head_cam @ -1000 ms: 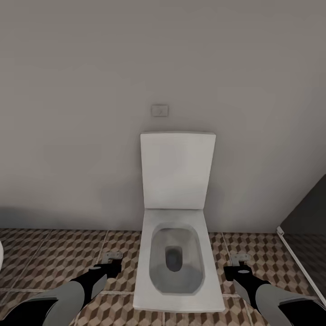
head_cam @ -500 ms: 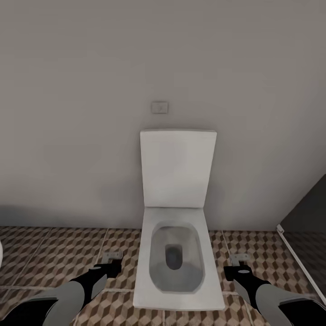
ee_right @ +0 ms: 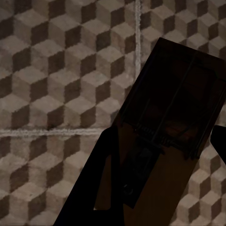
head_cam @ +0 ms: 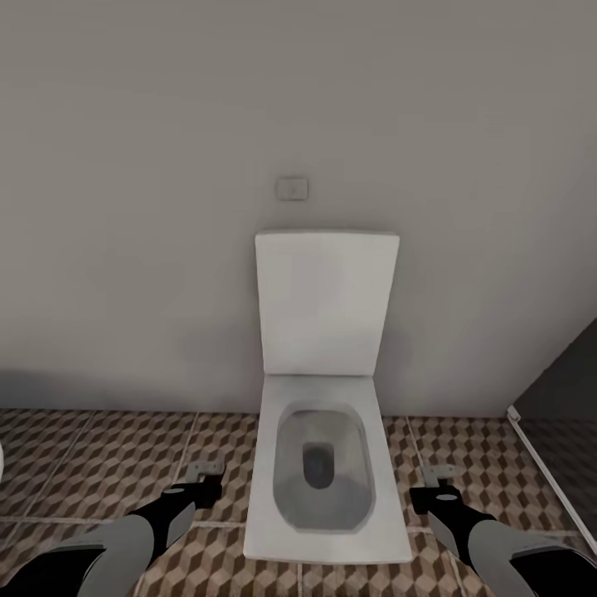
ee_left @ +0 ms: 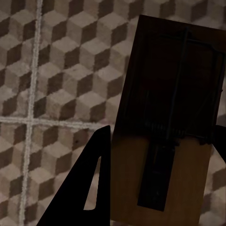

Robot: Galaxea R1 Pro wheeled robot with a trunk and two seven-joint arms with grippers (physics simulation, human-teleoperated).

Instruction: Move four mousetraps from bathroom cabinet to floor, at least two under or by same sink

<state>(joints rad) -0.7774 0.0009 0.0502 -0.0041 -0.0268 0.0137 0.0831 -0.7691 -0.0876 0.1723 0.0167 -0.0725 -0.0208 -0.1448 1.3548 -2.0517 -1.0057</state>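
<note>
Two mousetraps are in hand, one per gripper. In the head view my left gripper [head_cam: 201, 483] hangs low over the bathroom floor [head_cam: 108, 464], left of the toilet, shut on a small mousetrap [head_cam: 206, 469]. My right gripper [head_cam: 437, 487] hangs right of the toilet, shut on another mousetrap [head_cam: 438, 473]. The left wrist view shows the brown board with dark wire, a mousetrap [ee_left: 165, 127], clamped in the left gripper [ee_left: 162, 136] above the cube-pattern tiles [ee_left: 56, 70]. The right wrist view shows the other mousetrap [ee_right: 165, 141] held in the right gripper [ee_right: 165, 136]. The cabinet and the sink are out of view.
A white square-bowled toilet [head_cam: 323, 473] with its lid up stands straight ahead against a grey wall, a flush plate [head_cam: 292, 189] above it. A dark panel with a white floor rail [head_cam: 555, 398] closes the right side. A white rounded edge [head_cam: 2, 464] shows at far left.
The whole head view has shifted a little: the toilet and flush plate sit slightly higher and look slightly larger, so the camera moved. Both arms keep their pose and their mousetraps.
</note>
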